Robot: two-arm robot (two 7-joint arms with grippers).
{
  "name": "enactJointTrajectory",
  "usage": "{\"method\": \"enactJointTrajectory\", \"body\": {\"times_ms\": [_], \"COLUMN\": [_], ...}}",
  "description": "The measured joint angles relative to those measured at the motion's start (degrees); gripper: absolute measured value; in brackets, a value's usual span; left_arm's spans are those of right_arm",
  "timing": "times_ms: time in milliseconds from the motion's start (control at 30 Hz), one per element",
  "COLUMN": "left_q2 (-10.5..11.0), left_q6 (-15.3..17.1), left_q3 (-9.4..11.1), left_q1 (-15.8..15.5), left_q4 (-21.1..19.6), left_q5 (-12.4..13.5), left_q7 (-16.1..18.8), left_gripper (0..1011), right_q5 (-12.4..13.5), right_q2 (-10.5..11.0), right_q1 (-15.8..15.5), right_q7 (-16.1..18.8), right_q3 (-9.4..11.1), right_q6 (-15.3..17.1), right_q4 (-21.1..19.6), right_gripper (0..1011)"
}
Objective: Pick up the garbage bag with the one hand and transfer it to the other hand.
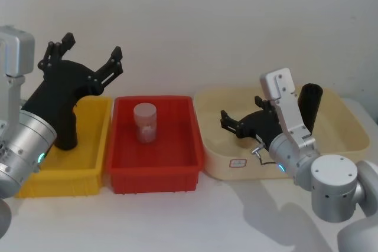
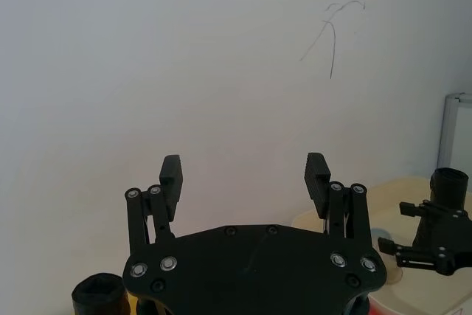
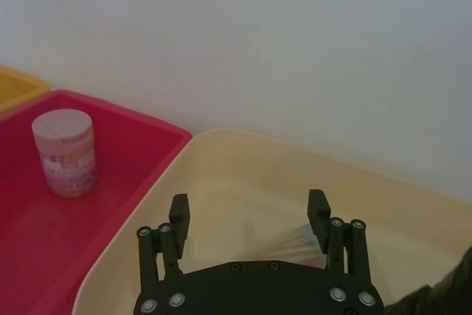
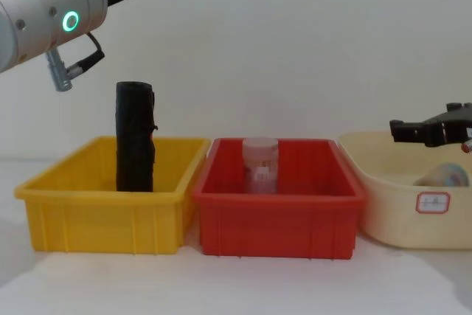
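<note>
The garbage bag (image 4: 135,138), a tall black roll, stands upright in the yellow bin (image 4: 103,219) at the left, reaching well above its wall. In the head view its lower part (image 1: 66,131) shows below my left gripper (image 1: 88,51). That gripper hangs open high above the bin, apart from the roll, with nothing between its fingers (image 2: 171,171). The roll's top (image 2: 98,293) lies below it. My right gripper (image 1: 241,113) hovers open and empty over the beige tub (image 1: 230,169) at the right, its fingertips (image 3: 178,212) pointing toward the red bin.
A red bin (image 1: 153,178) between the yellow bin and the tub holds an upright pale jar (image 1: 145,122). A second black roll (image 1: 310,105) stands at the tub's back, behind my right arm. A pale round object (image 4: 445,175) lies in the tub.
</note>
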Motion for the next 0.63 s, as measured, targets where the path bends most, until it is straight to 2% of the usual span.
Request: {"method": "enactJointTrajectory", "body": {"times_ms": [67,633], "left_q2": [0.0,0.0], "left_q6": [0.0,0.0], "left_q3": [0.0,0.0], "left_q1": [0.0,0.0], "left_q4": [0.0,0.0], "left_q5": [0.0,0.0], "left_q7": [0.0,0.0], "left_gripper": [1001,1001], "right_q5": [0.0,3.7], "right_q2": [0.0,0.0], "right_q1": [-0.5,-4.6], "right_q7": [0.1,2.7], "right_q3": [0.4,2.4], "right_q6": [0.0,-1.4], "right_q4": [-0.3,-6.7], "right_gripper": [1001,1000]}}
